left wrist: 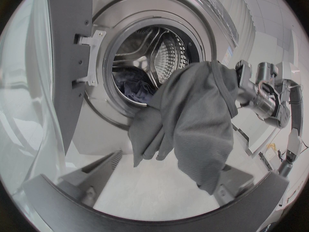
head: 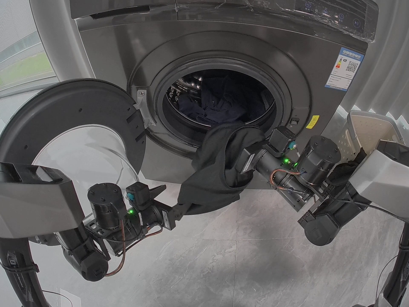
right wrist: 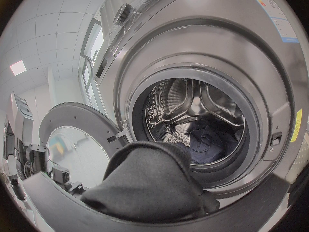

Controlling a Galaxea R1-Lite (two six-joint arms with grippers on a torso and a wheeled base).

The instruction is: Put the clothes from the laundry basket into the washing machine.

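- While the round door stands swung wide to the robot's left, the washing machine shows its open mouth and the steel drum inside.
- Dark blue clothes already lie heaped on the drum's bottom.
- A dark garment hangs in front of the lower rim of the opening, outside the drum and strung between the two arms. Whether it touches the rim I cannot tell.
- The right gripper is just below the opening, and the upper bulk of the garment is draped over its end. It is closed on the garment.
- The left gripper sits lower, off to the left above the floor. Its fingers are spread wide, and the garment's lower tail ends right at one of them with nothing pinched between.
- The door's hinge juts out at the left edge of the opening, and the door itself is close beside the left arm.
- The pale laundry basket stands to the right of the machine, behind the right arm.
- A blue-and-white sticker is stuck on the machine's front at upper right, with a small yellow label lower down by the door latch.
- A window is behind the machine on the left.
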